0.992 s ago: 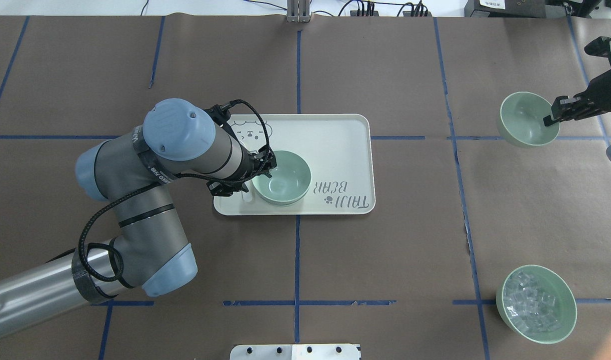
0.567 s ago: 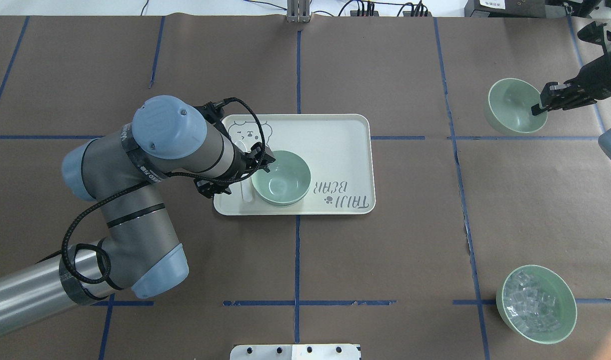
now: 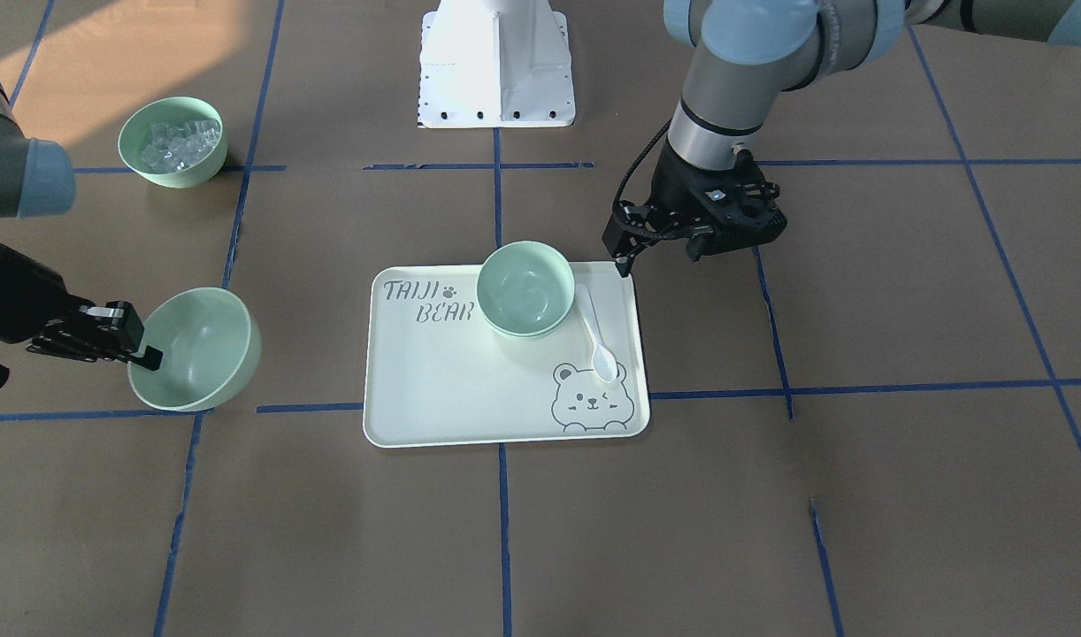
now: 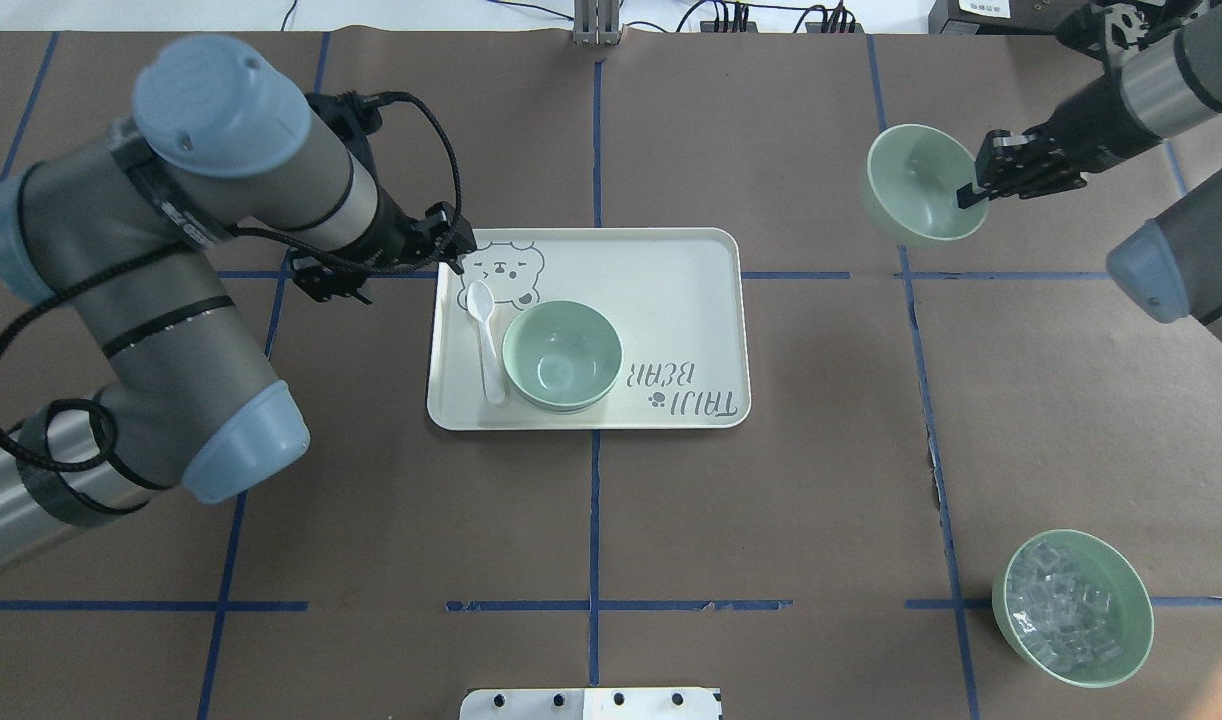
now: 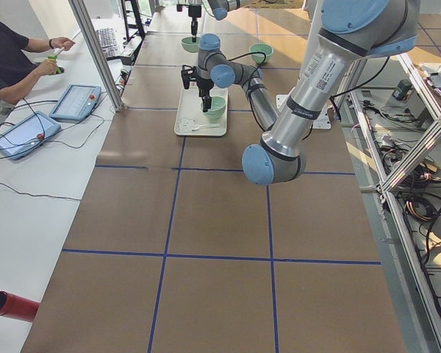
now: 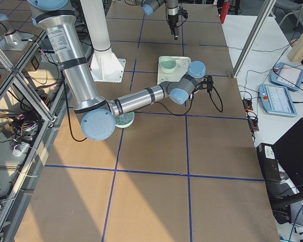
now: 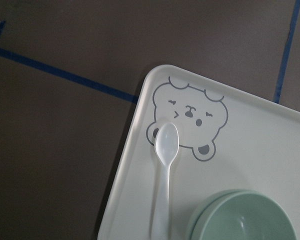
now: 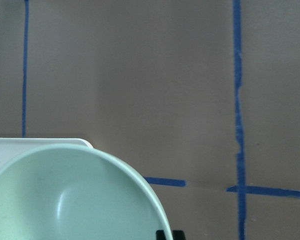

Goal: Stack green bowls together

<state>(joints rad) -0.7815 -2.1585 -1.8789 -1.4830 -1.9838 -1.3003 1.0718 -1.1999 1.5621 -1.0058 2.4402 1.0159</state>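
Right gripper moved inward, pinching empty bowl — left gripper released; stacked bowls empty.

Three green bowls; one each: ice bowl, tray, spoon.

Overhead and opposite front cameras share the tray.

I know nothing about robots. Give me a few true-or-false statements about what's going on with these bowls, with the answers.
1. The right gripper grips a green bowl by its rim. True.
2. The white spoon lies inside the stacked bowls. False: it lies on the tray, beside them.
3. The bowl of clear cubes sits on that tray. False: it sits on the table, well apart from it.
4. The left gripper holds nothing. True.
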